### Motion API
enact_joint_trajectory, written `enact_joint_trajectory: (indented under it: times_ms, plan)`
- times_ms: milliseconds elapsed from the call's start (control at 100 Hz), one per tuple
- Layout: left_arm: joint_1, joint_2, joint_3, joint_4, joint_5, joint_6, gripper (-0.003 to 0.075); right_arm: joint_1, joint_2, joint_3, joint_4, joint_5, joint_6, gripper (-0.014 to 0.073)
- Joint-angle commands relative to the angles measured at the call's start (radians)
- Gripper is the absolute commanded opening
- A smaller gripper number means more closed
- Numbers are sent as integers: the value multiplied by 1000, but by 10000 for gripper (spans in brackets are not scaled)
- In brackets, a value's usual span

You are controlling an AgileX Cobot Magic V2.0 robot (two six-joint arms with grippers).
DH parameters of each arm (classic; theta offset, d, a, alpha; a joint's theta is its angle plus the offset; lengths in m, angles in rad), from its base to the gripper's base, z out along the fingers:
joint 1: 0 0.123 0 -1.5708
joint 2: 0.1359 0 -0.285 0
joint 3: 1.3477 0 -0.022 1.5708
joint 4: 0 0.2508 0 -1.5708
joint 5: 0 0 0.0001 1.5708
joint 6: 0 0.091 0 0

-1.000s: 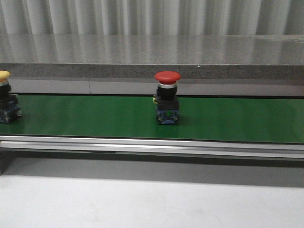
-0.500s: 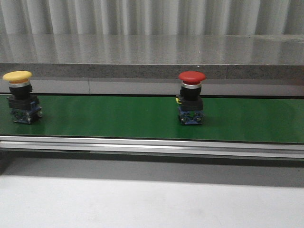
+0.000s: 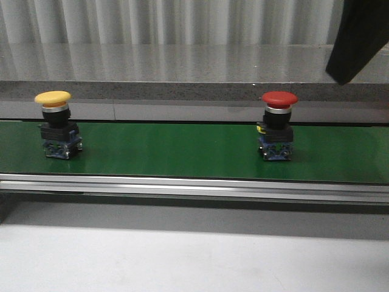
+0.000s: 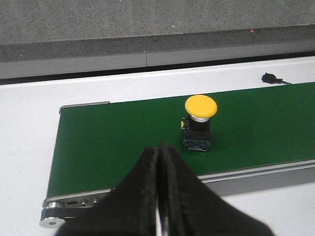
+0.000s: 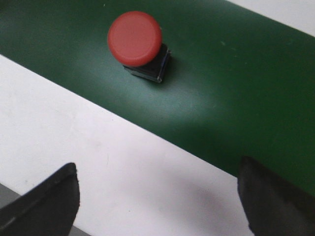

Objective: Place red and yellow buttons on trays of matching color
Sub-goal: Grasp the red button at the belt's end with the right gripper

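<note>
Here the green conveyor belt [image 3: 170, 152] runs across a white surface [image 3: 182, 261], with a grey speckled ledge [image 3: 182, 91] and pale corrugated wall [image 3: 182, 21] behind the belt. The yellow button [image 3: 56, 125] stands upright toward the belt's left end, the red button [image 3: 277, 126] well apart toward its right. The left tool [image 4: 160, 196] has its fingers pressed together, empty, hovering near the belt's front rail. The right tool [image 5: 157, 196] is spread wide above the white surface beside the belt, holding nothing.

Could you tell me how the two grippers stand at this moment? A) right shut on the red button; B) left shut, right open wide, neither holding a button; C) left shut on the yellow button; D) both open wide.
B: the left gripper has its fingers pressed together short of the yellow button, while the right gripper is spread wide and the red button stands free on the green belt.
</note>
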Motion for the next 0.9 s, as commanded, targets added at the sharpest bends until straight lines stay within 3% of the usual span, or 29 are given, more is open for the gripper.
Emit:
enact_joint_trajectory:
  times_ms: [0, 380, 480, 590, 670, 740, 890]
  plan:
    - [-9, 4, -26, -19, -63, 3, -20, 2, 57, -70, 16, -5, -1, 645]
    - [-9, 4, -26, -19, -63, 3, -20, -6, 266, -183, -11, -84, -14, 628]
    - [-9, 4, -26, -19, -63, 3, -20, -20, 296, -184, -31, -119, -13, 496]
    - [-9, 4, -26, -19, -63, 3, -20, -45, 313, -184, -31, -144, -6, 230]
    - [-9, 4, -26, -19, -65, 3, -20, -59, 311, -184, -31, -152, -6, 101]
    - [-9, 4, -26, -19, -65, 3, -20, -71, 302, -184, -31, -164, -6, 51]
    - [-9, 4, -26, -19, -65, 3, -20, -140, 258, -185, -37, -184, 45, 48]
